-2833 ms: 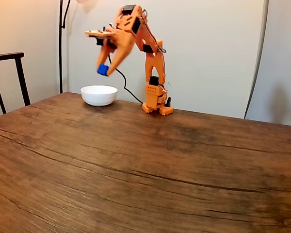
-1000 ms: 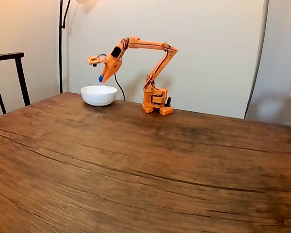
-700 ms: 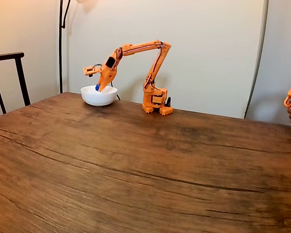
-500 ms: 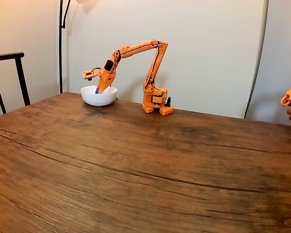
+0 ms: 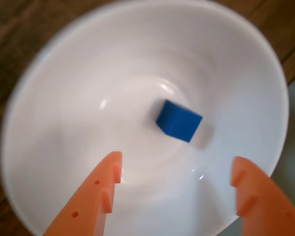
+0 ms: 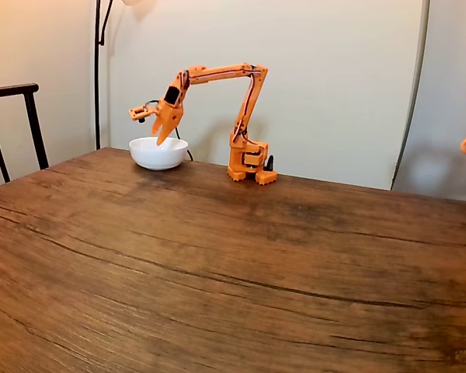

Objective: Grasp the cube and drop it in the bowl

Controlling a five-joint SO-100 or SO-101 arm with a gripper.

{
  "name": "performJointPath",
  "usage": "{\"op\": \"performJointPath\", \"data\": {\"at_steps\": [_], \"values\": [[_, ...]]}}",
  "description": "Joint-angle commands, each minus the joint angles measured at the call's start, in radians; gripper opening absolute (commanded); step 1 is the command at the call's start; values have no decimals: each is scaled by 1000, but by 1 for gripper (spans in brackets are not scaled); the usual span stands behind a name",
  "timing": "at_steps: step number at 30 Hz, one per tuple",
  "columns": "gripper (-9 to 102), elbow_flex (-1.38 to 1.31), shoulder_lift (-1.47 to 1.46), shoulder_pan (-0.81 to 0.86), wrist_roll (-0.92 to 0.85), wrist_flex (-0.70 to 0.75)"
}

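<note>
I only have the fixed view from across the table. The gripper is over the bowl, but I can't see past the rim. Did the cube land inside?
Observer: Yes. In the wrist view the cube lies near the middle of the bowl, on its white floor.
Operator: Is the gripper touching it?
Observer: No. The gripper is open, its two orange fingers spread wide with the cube apart from both.
Operator: Is the cube sitting flat?
Observer: It looks tilted, one corner toward the camera, with a faint shadow beside it; the picture is slightly blurred, so I cannot tell whether it has settled.
</note>
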Motion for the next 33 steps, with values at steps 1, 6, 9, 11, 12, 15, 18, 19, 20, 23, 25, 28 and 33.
{"op": "performJointPath", "data": {"at_steps": [1,6,9,11,12,15,18,19,20,23,25,28,33], "values": [[19,-106,84,-80,-28,64],[7,-130,232,-187,-132,209],[5,-123,328,-279,-176,285],[5,-123,391,-337,-218,331],[5,-123,420,-364,-241,354],[5,-121,502,-449,-313,408],[5,-120,565,-537,-371,448],[5,-120,581,-565,-388,462],[5,-120,598,-592,-407,474],[5,-118,640,-670,-431,486],[5,-110,661,-718,-431,485],[5,-67,695,-784,-434,479],[1,15,765,-902,-476,469]]}}
